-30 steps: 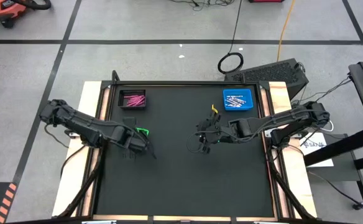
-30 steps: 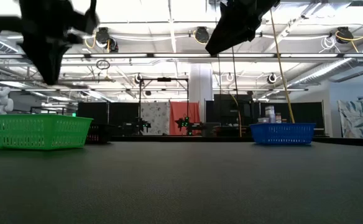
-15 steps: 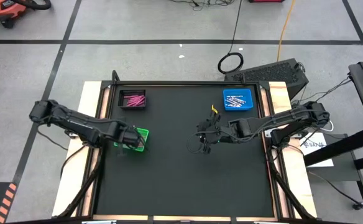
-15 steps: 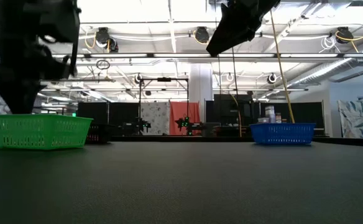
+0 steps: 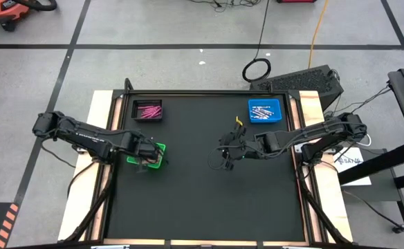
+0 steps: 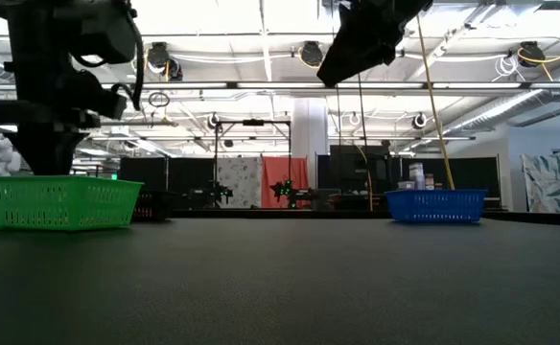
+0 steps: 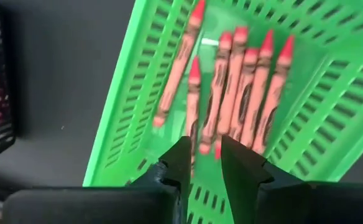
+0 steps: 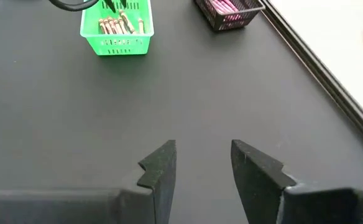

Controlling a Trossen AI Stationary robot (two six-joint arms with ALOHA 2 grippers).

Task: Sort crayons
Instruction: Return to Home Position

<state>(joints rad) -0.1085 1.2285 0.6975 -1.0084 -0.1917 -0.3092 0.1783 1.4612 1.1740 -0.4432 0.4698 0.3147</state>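
Several orange-red crayons (image 7: pixel 231 93) lie side by side in the green basket (image 5: pixel 158 148), which stands at the table's left. My left gripper (image 5: pixel 149 159) is lowered into the basket, with its fingertips (image 7: pixel 205 163) just above the crayons' ends. A narrow gap shows between the fingers and nothing is in it. Pink crayons (image 5: pixel 147 110) lie in a dark basket at the far left. Pale crayons (image 5: pixel 263 110) lie in a blue basket at the far right. My right gripper (image 5: pixel 227 160) hangs open and empty over the table's middle.
The black mat (image 5: pixel 209 200) has wooden boards along its left and right sides. In the low view the green basket (image 6: pixel 58 201) stands left and the blue basket (image 6: pixel 435 205) right. The right wrist view shows the green basket (image 8: pixel 116 28) and the dark basket (image 8: pixel 228 12) far off.
My left gripper has drawn back toward the table's left edge, from the green basket's near right side to over the basket. It has also come down into the basket. The basket, which the arm mostly covered before, now shows.
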